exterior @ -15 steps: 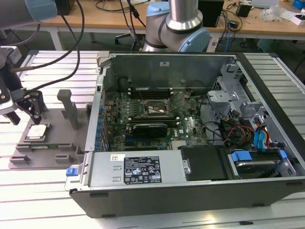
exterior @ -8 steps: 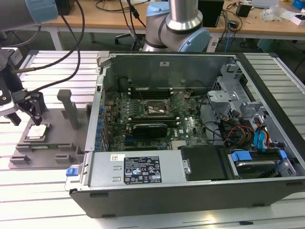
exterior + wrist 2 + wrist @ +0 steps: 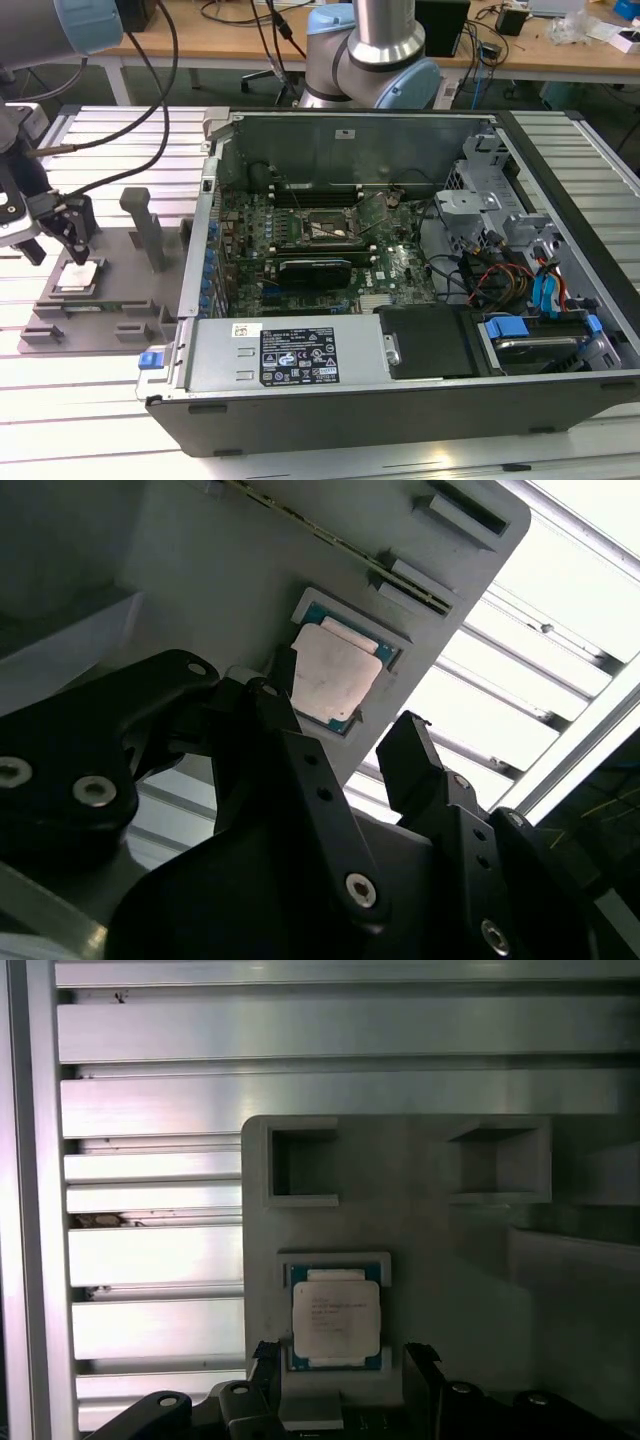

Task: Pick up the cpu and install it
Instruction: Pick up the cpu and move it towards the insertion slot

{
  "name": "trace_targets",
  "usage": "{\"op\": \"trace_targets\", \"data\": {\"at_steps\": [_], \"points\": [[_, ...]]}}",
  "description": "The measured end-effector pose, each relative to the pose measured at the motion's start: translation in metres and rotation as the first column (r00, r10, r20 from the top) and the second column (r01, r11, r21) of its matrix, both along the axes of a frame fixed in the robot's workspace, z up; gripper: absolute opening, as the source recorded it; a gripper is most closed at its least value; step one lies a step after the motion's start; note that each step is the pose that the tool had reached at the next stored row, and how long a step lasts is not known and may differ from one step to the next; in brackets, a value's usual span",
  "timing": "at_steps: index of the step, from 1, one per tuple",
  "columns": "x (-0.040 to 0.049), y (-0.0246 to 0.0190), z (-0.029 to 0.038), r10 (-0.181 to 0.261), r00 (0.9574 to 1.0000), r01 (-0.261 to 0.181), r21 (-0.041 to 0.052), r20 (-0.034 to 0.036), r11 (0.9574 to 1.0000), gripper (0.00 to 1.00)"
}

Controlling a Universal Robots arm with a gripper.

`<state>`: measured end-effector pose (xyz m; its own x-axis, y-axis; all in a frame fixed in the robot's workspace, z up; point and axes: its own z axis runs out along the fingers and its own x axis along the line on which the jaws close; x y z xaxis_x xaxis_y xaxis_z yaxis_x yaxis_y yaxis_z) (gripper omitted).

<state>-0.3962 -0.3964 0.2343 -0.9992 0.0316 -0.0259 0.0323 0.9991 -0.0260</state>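
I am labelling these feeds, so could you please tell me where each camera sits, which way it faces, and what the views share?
Exterior view: off the arm, raised, looking down on the open computer case and grey tray; the arm and the pincer over the cpu show.
First wrist view: on the wrist, facing squarely down at the cpu; fingertips show.
Second wrist view: on the wrist, looking slantwise past the open pincer's fingers.
Shared: all three show the cpu in the tray.

Even, bright light; glare whitens the metal slats (image 3: 500,725).
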Motion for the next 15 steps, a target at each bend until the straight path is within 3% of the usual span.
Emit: {"op": "trace_targets", "data": {"at_steps": [15], "points": [[0.0001,0.0,-0.0094,0.0,1.0,0.0,0.0,0.0001,1.0,0.6]]}}
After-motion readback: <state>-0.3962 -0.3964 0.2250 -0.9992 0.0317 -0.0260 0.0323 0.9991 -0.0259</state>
